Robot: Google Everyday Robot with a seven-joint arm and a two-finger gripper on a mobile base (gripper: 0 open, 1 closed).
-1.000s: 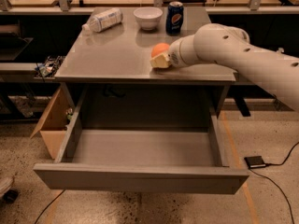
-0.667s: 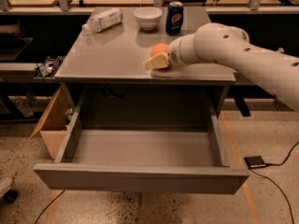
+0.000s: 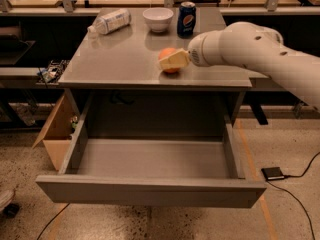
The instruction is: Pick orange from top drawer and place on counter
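the jaws were wide open at the orange (image 3: 164, 57) at the middle of the grey bench (image 3: 120, 64), a little right of centre, the near cream finger (image 3: 176, 60) lying across the fruit's right front and the far one hidden behind it. the orange sat on the bench top. the white arm (image 3: 240, 46) reached in from the right, over the bench's right edge. behind the orange, along the back of the bench, stood a blue soda can (image 3: 186, 19), a white bowl (image 3: 158, 19) just left of it, and a clear plastic bottle (image 3: 110, 21) lying on its side further left. below, the top drawer (image 3: 150, 191) was pulled fully out. a cardboard box (image 3: 52, 134) leaned at the cabinet's left, and a small black device (image 3: 273, 173) with a cable lay on the floor to the right.
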